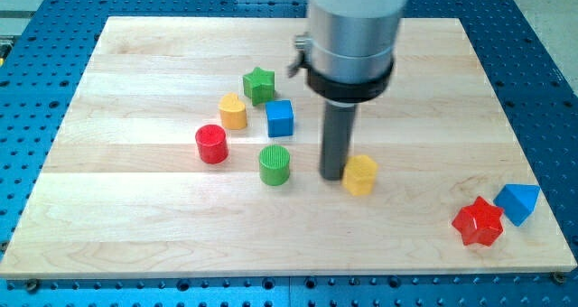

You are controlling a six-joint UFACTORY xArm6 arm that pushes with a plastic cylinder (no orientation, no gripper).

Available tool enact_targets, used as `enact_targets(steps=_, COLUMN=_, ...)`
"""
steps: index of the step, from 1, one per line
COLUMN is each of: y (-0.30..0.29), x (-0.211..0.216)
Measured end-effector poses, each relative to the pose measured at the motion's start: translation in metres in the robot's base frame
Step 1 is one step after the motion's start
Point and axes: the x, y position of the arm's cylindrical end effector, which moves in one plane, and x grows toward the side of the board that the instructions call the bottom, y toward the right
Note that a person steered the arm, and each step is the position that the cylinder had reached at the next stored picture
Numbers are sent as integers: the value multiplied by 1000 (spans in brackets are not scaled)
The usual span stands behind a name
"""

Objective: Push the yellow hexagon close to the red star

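Note:
The yellow hexagon [360, 174] sits on the wooden board, right of the middle. My tip [332, 175] rests on the board against the hexagon's left side, touching or nearly touching it. The red star [478, 222] lies near the board's bottom right corner, well to the right of and below the hexagon. A blue block [519, 201], wedge-like in shape, sits right next to the star on its upper right.
Left of my tip stand a green cylinder [275, 164], a red cylinder [211, 144], a yellow heart-like block [233, 112], a blue cube [280, 118] and a green star [259, 85]. The wooden board [135, 226] lies on a blue perforated table.

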Motion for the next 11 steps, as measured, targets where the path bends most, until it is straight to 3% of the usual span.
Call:
enact_targets(steps=1, y=92, x=-1)
enact_targets(steps=2, y=125, x=-1)
enact_targets(steps=4, y=59, x=-36)
enact_targets(steps=5, y=28, x=5)
enact_targets(steps=6, y=35, x=63)
enact_targets(steps=8, y=92, x=37)
enact_targets(steps=9, y=62, x=37)
enact_targets(steps=10, y=58, x=-24)
enact_targets(steps=11, y=119, x=-33)
